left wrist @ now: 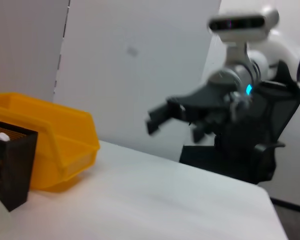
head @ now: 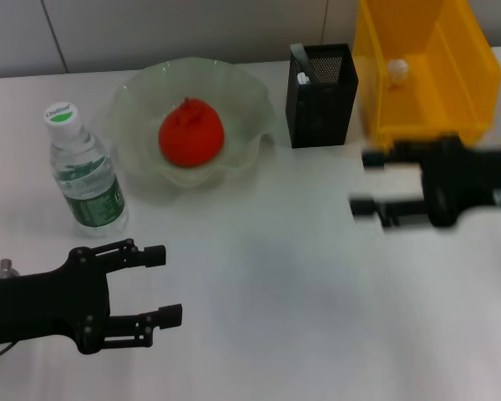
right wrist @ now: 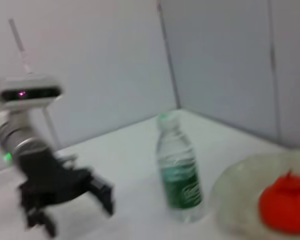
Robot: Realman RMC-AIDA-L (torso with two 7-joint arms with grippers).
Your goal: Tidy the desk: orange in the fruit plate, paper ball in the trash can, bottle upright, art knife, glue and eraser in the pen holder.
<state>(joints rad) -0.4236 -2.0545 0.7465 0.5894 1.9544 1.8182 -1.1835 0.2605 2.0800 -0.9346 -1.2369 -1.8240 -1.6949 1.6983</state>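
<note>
Orange [head: 191,132] is sitting in the ruffled glass fruit plate [head: 142,100] at 11 o'clock: round, firm, light, best gripped across its middle. Bottle [head: 85,171], clear with a green label, is standing upright at 9; probably slippery, take mid-body. Pen holder [head: 321,93] and yellow bin [head: 451,75] are sitting at 1. Left gripper [head: 165,284] and right gripper [head: 361,182] are hovering, fingers wide, empty.
</note>
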